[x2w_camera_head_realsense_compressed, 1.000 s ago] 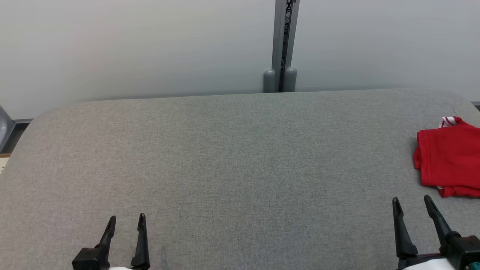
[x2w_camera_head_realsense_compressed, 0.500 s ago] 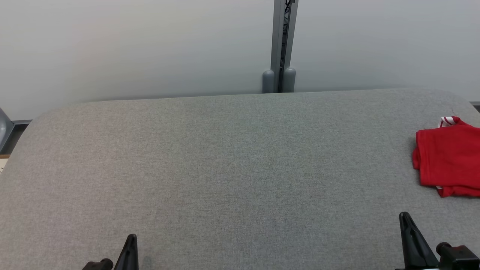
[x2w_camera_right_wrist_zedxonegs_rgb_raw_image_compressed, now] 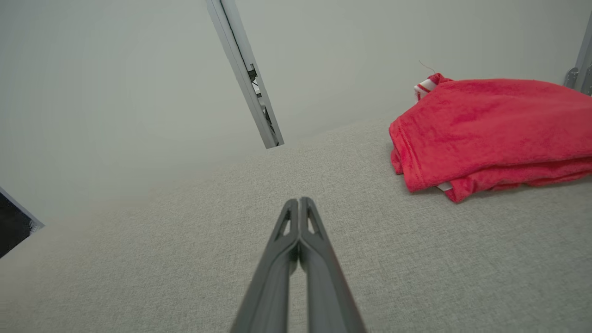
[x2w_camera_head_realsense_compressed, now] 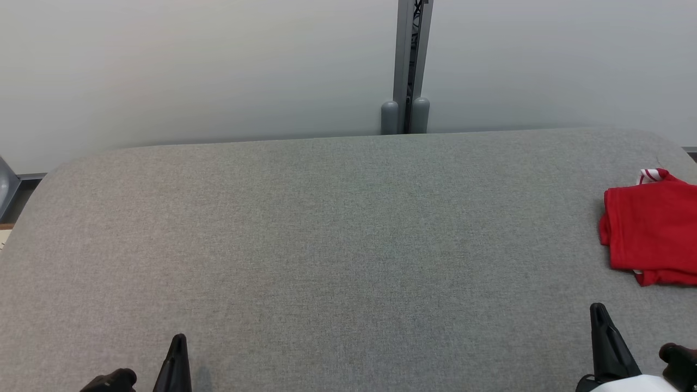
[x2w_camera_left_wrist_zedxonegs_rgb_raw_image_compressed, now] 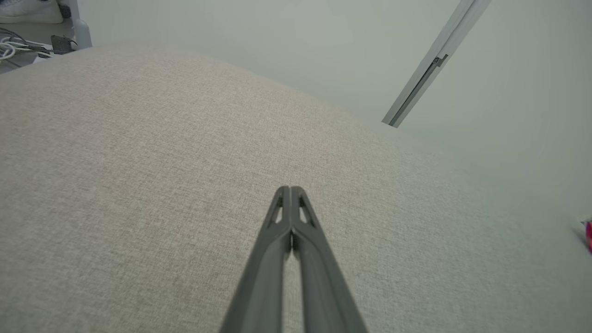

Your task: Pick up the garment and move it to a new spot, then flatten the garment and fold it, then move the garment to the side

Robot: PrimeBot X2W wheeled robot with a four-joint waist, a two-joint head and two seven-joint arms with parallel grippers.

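A grey fabric-covered counter (x2w_camera_head_realsense_compressed: 348, 245). At lower left, the left hand (x2w_camera_head_realsense_compressed: 177, 351), fingers pressed together, empty. At lower right, the right hand (x2w_camera_head_realsense_compressed: 601, 326), fingers likewise together, empty. A folded red garment (x2w_camera_head_realsense_compressed: 650, 234) lies at the counter's far right, apart from both.

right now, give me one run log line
garment: folded, right side of table | left gripper: jaws shut, empty | right gripper: jaws shut, empty

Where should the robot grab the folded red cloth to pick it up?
Probably the near corner of the red garment, where its folded layers stack and lift slightly. The right pincer is closest. It should open and come in low from the middle of the table, sliding one finger under that edge.
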